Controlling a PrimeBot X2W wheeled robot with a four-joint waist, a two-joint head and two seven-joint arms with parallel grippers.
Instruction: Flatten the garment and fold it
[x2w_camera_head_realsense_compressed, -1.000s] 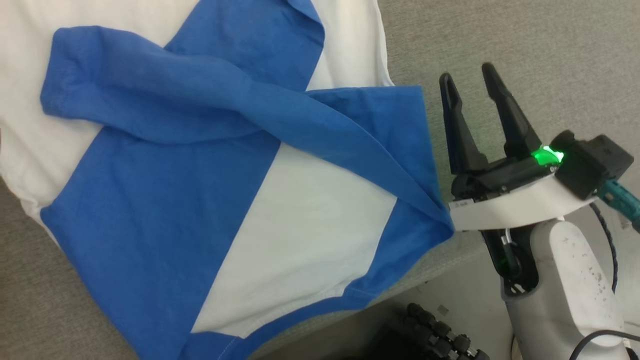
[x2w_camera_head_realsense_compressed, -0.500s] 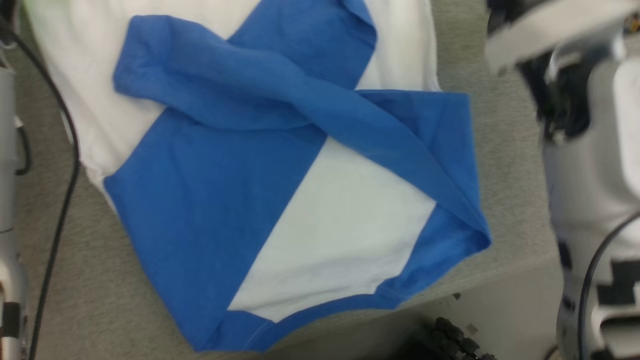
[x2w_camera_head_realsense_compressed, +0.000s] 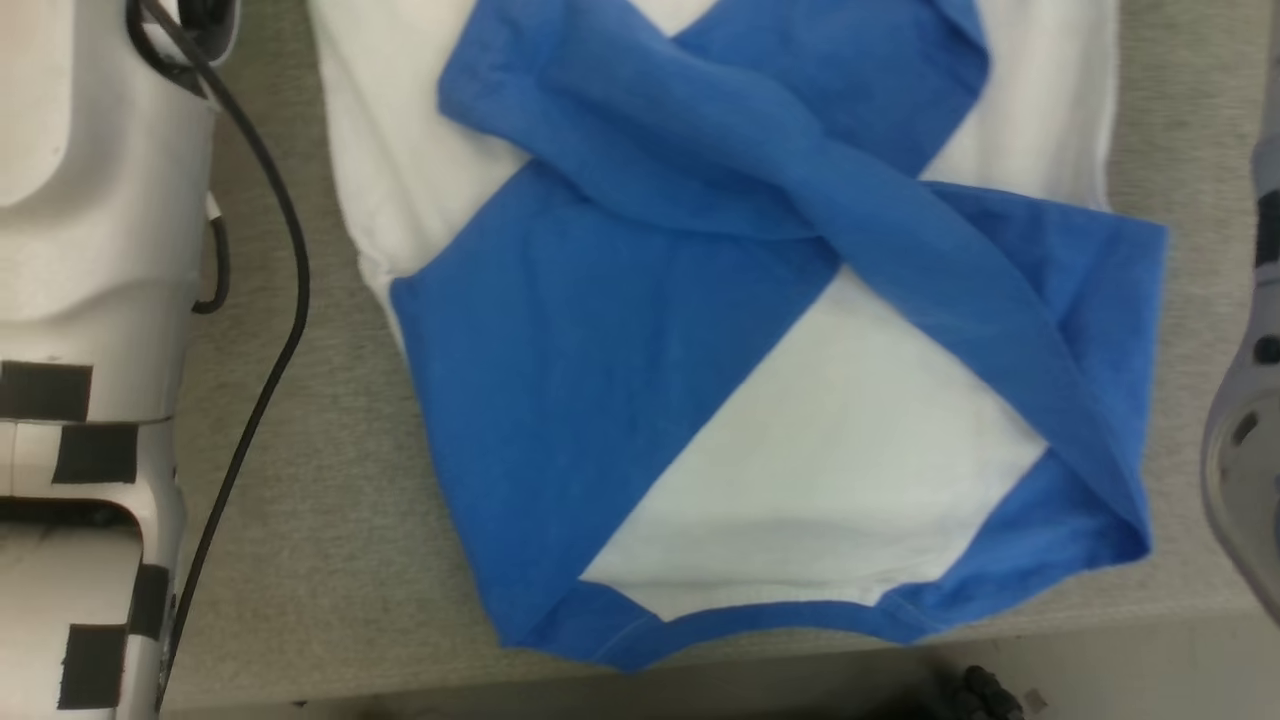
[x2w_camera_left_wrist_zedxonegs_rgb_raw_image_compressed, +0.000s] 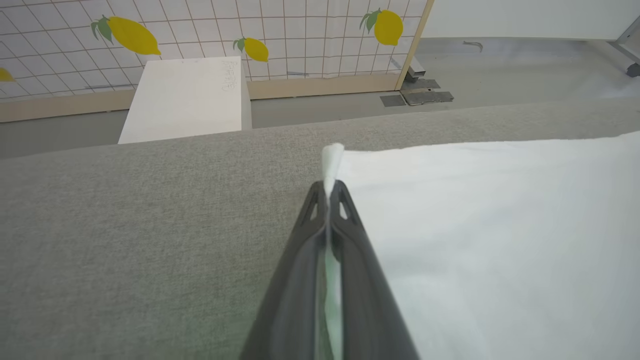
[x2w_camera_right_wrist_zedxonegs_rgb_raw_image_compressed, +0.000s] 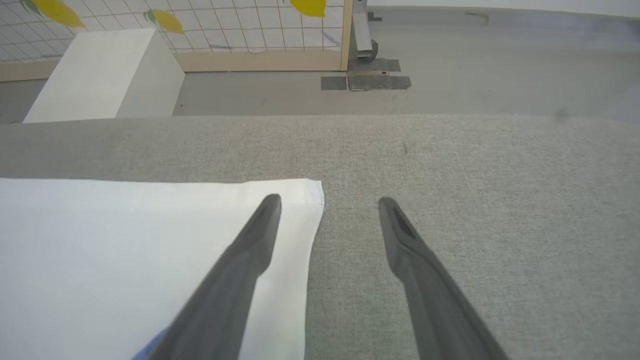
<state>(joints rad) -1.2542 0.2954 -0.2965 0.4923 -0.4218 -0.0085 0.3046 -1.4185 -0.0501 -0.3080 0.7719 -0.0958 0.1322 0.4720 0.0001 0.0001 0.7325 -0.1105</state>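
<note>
- The shirt (x2w_camera_head_realsense_compressed: 780, 400) lies spread on the grey table (x2w_camera_head_realsense_compressed: 330, 520), with one blue sleeve folded across it.
- The left gripper (x2w_camera_left_wrist_zedxonegs_rgb_raw_image_compressed: 329, 187) is clamped on a white corner of the shirt.
- The right gripper (x2w_camera_right_wrist_zedxonegs_rgb_raw_image_compressed: 330, 200) has its fingers apart, one above another white corner and one above the table.

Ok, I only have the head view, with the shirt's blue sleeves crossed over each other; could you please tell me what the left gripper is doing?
Observer: The left gripper is shut on a white corner of the shirt; a small tuft of cloth sticks out past its fingers.
Operator: Thank you. And how does the right one stand?
Observer: The right gripper is open at the shirt's other white corner: one finger is over the cloth and the other is over the grey table cover. That corner lies flat.
</note>
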